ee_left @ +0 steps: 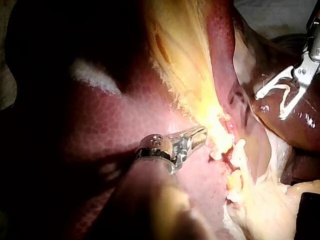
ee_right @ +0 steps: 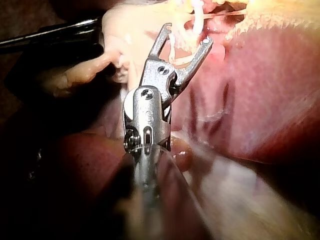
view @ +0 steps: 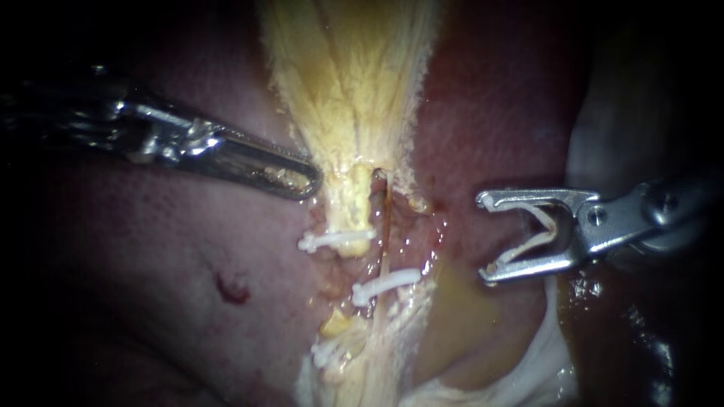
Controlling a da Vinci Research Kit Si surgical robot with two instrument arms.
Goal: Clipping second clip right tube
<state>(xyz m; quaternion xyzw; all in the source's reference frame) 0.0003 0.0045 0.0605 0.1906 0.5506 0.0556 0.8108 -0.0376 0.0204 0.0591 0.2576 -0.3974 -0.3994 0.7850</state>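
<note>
the right instrument (view: 484, 237) hangs off to the side of the tubes, well apart from them, over the liver (view: 490, 113). its hand stands wide, with the loaded clip (view: 528, 245), a white v, seated against both jaws. nothing else lies between them yet. the right tube (view: 385, 226), a thin reddish strand, runs down from the neck of the gallbladder (view: 347, 75), just beside the thicker yellow left tube (view: 351, 203). it already carries one seated clip (view: 386, 283) low down. the left tube bears the higher clip (view: 335, 240). the left instrument (view: 309, 181) rests its tip against the gallbladder's neck. its hand looks closed, though whether it pinches a fold of tissue there is hard to make out.

the risks, as i judge them: the tubes lie so close that a wide hand coming in sideways could take both, or snag the higher clip. set too near the seated clip, the new one might ride onto it and not close flush. a shallow reach would span only part of the strand. the strand is thin, so a nudge from a jaw tip could tear it.
</note>
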